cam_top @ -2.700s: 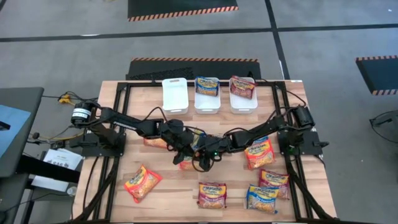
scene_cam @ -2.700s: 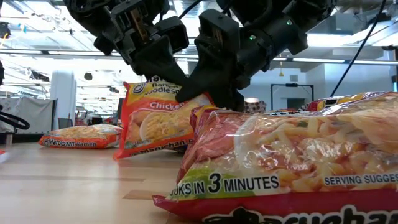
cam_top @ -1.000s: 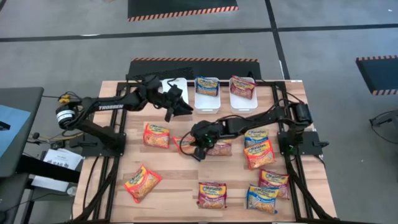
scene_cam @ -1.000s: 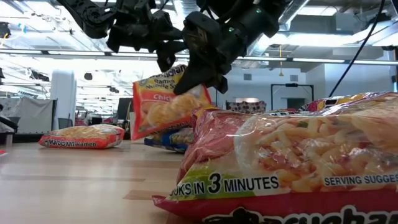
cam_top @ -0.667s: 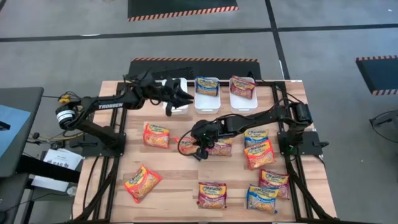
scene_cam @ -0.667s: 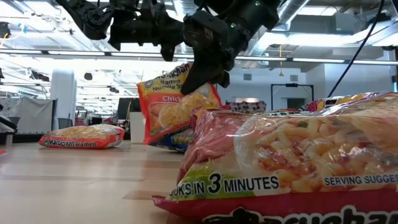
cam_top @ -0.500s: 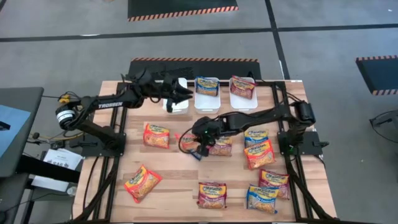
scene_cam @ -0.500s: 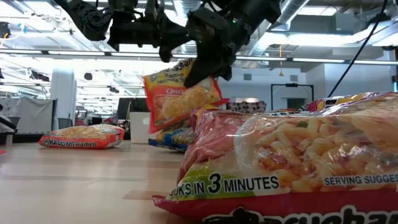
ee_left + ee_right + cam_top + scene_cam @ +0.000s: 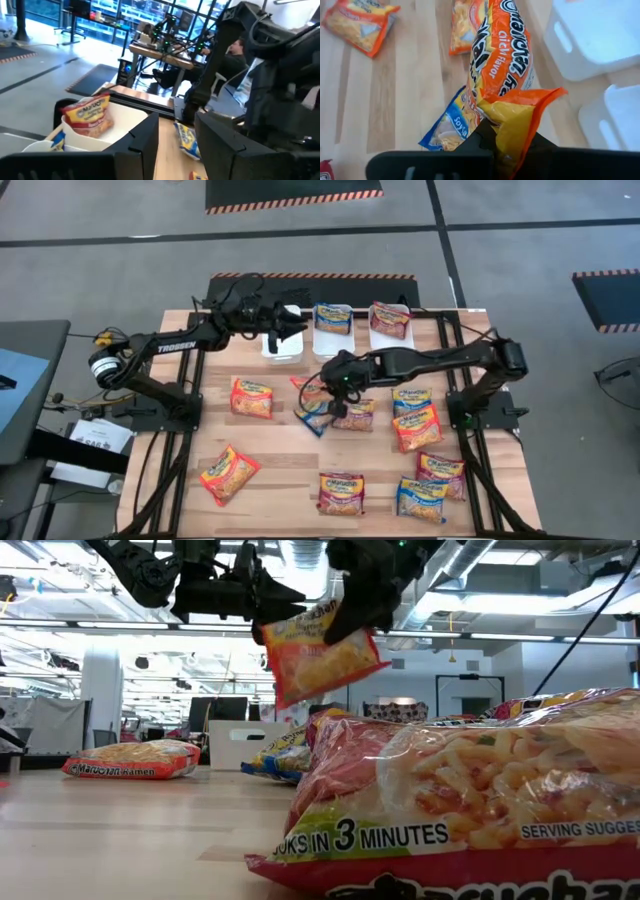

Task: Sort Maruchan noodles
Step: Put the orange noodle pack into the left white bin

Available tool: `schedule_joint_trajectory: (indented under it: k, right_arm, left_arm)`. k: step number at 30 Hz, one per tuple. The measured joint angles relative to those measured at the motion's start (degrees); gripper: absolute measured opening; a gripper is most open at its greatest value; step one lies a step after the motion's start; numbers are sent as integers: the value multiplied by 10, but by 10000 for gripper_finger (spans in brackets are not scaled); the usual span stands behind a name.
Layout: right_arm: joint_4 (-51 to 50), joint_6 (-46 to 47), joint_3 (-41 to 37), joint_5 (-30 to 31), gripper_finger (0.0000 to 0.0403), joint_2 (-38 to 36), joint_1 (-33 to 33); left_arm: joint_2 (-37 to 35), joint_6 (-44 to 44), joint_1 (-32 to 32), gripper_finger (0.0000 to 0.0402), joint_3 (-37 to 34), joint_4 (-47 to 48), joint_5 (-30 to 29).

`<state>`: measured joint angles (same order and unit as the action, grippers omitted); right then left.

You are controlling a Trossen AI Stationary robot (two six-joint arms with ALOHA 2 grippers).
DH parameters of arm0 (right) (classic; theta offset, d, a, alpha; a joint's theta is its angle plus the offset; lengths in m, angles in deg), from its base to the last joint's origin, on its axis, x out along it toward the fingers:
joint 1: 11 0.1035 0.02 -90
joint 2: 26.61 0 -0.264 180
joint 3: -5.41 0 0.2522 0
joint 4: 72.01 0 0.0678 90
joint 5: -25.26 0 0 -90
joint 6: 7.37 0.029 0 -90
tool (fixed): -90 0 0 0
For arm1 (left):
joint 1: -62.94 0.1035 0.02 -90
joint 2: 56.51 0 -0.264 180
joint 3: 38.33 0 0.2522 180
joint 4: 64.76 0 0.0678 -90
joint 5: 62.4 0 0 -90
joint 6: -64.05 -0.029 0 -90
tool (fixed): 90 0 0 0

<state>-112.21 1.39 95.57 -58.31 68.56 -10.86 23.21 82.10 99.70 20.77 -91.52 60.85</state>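
My right gripper (image 9: 336, 387) is shut on an orange Maruchan packet (image 9: 320, 660), held in the air above the table's middle. It also shows in the right wrist view (image 9: 500, 55). A blue packet (image 9: 446, 128) lies on the table under it. My left gripper (image 9: 286, 330) is open and empty above the left white tub (image 9: 282, 340); its fingers (image 9: 145, 137) stand apart. The middle tub (image 9: 332, 340) holds a blue packet and the right tub (image 9: 391, 342) a dark red one. My right gripper pinches the orange packet's crimped end edge (image 9: 515, 111) between its two fingers. The fingers come from above, slanting down. The packet hangs tilted below the fingers, clear of the table and of the packets under it.
Other packets lie flat on the wood: orange ones (image 9: 252, 397) (image 9: 229, 473) (image 9: 415, 430), dark red ones (image 9: 341, 492) (image 9: 440, 468) (image 9: 352, 416), blue ones (image 9: 420, 500) (image 9: 412, 398). A dark red packet (image 9: 470, 800) lies close in front of the low camera.
My right gripper has gone up and a little toward the table's right and far edges with the orange packet. The packet's lower end, near the table before, has come well clear and now hangs higher. My left gripper has moved a long way toward the far edge over the left tub.
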Motion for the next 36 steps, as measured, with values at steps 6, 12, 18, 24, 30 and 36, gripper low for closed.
schedule_joint_trajectory:
  k: [6, 12, 18, 24, 30, 36]
  right_arm:
    - [-62, -3, 0, 12, 28, -53, -11]
    - [-84, -2, 0, 15, 29, -104, -28]
    - [-96, 9, 0, 15, 29, -142, -46]
    - [-86, 18, 0, 19, 29, -159, -65]
    - [-62, 19, 0, 13, 29, -153, -79]
    - [-44, 19, 0, 12, 29, -152, -85]
  left_arm:
    - [0, 7, 4, 159, 0, -6, 0]
    - [0, 52, 5, 180, 0, 1, 96]
    - [0, 64, 3, 181, 0, 20, 159]
    - [0, -11, -10, 181, 1, 57, 147]
    - [0, -69, -30, 181, 1, 65, 99]
    - [0, -91, -43, 181, 1, 64, 73]
